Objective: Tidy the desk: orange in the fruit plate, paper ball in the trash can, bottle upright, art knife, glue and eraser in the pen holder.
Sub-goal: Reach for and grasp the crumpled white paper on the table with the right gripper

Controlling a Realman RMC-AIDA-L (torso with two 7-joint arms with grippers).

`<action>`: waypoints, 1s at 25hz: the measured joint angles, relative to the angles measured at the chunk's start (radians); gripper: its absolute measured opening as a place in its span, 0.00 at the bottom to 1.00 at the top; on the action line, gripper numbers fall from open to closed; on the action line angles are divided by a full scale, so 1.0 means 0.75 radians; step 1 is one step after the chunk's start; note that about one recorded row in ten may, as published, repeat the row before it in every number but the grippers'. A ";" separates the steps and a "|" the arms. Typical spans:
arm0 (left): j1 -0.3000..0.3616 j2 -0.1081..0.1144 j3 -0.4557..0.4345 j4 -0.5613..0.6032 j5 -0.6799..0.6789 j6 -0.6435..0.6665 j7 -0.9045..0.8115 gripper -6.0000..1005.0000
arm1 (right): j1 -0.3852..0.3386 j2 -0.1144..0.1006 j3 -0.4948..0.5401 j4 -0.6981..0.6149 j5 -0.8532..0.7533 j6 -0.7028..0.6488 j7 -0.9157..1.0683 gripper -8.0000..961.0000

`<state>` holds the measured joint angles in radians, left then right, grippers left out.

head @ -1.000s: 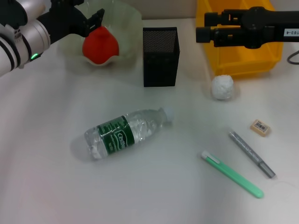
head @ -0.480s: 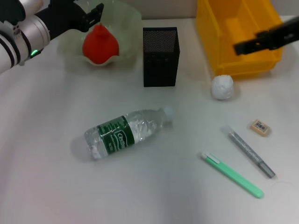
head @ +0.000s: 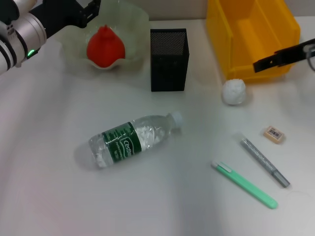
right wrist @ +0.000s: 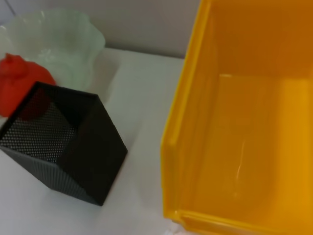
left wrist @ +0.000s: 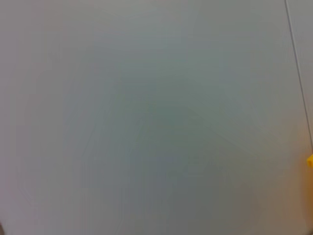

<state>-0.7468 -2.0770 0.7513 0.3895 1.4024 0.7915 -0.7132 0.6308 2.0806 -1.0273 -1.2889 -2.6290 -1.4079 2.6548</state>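
Note:
The orange (head: 104, 46) rests in the pale-green fruit plate (head: 135, 27) at the back left. My left gripper (head: 89, 11) is open just above and left of it, apart from it. The black mesh pen holder (head: 169, 59) stands mid-back, the yellow trash can (head: 246, 34) back right. My right gripper (head: 275, 59) hangs by the can's front right wall, above the paper ball (head: 233, 92). The bottle (head: 133, 139) lies on its side. The eraser (head: 274, 134), a grey glue stick (head: 264, 162) and the green art knife (head: 244, 184) lie at the front right.
The right wrist view shows the trash can's inside (right wrist: 244, 147), the pen holder (right wrist: 63, 152), the fruit plate (right wrist: 73, 49) and the orange (right wrist: 19, 83). The left wrist view shows only a plain grey surface.
My right arm has swung from over the trash can's back out to the right edge. My left gripper has drawn back up and left from the orange.

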 joint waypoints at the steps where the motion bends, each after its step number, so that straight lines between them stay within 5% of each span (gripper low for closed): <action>1: 0.001 0.000 0.000 0.000 0.000 0.000 0.000 0.60 | 0.012 0.000 0.000 0.044 0.000 0.020 -0.007 0.78; 15: 0.013 0.002 -0.004 0.000 -0.003 0.000 -0.002 0.61 | 0.122 -0.002 0.001 0.463 0.088 0.259 -0.122 0.78; 25: 0.021 0.000 -0.004 0.000 -0.008 0.000 0.001 0.63 | 0.165 -0.003 0.002 0.603 0.090 0.347 -0.156 0.78</action>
<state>-0.7314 -2.0770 0.7485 0.3896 1.3963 0.7917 -0.7123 0.7548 2.0785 -1.0259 -0.8363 -2.5612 -1.1478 2.5380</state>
